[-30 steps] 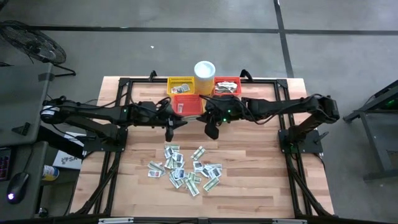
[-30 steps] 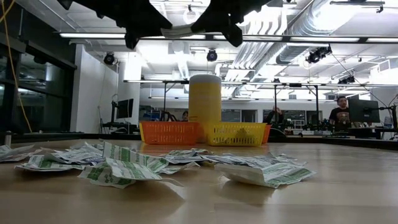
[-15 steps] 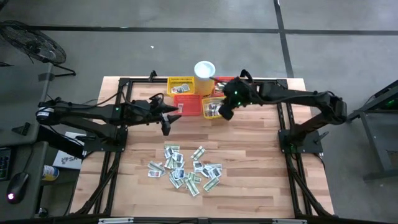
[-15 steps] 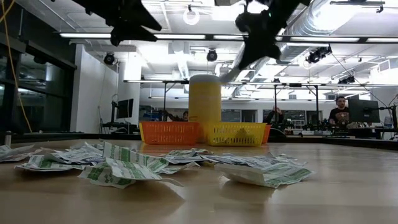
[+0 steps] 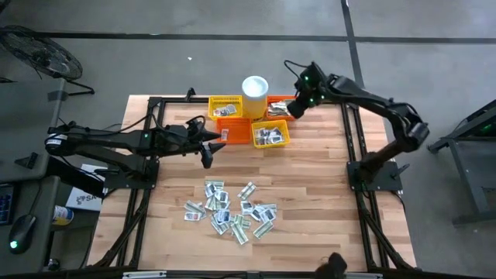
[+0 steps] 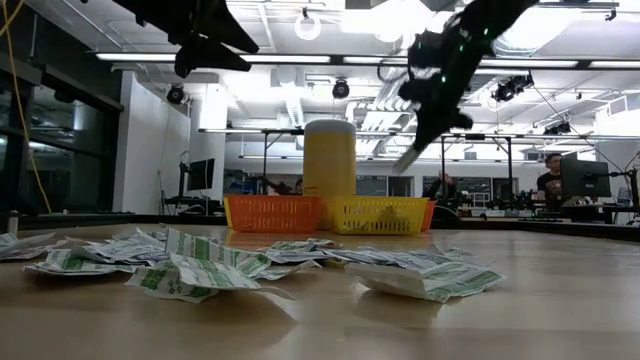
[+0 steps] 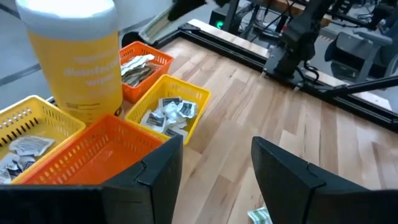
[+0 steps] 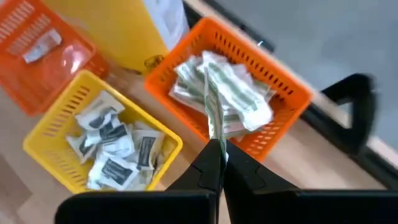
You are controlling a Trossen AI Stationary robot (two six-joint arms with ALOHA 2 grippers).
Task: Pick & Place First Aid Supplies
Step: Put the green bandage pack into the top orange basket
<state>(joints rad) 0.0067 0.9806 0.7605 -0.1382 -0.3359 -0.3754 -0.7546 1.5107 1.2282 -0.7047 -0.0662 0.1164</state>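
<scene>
The right wrist view shows one thin, pale green-and-white flat sachet (image 8: 211,102) pinched edge-on between the closed fingers of the right gripper (image 8: 219,163); it hangs directly over the red-orange mesh basket at the back (image 8: 273,81), which already holds several similar green-printed packets, so the grip looks chosen to let the sachet fall flat onto its own kind; beside it sits a small yellow mesh basket (image 8: 53,158) filled with grey-and-white sachets, which suggests sorting by type. In the high view, the right gripper (image 5: 297,107) is raised over the far corner of the basket cluster, next to the yellow wipes tub with the white lid; the loose heap of first aid supplies (image 5: 232,209) lies well apart from the baskets, in the middle of the bare wooden table (image 5: 325,194), where both arms can reach it. The left gripper (image 5: 208,159) hovers between the baskets and the heap, its fingers partly open and empty; the left wrist view confirms the gap between its dark fingers (image 7: 155,171), with a nearer orange mesh basket (image 7: 93,149) just ahead; it seems ready to go down for another packet once the right arm's drop is made.
</scene>
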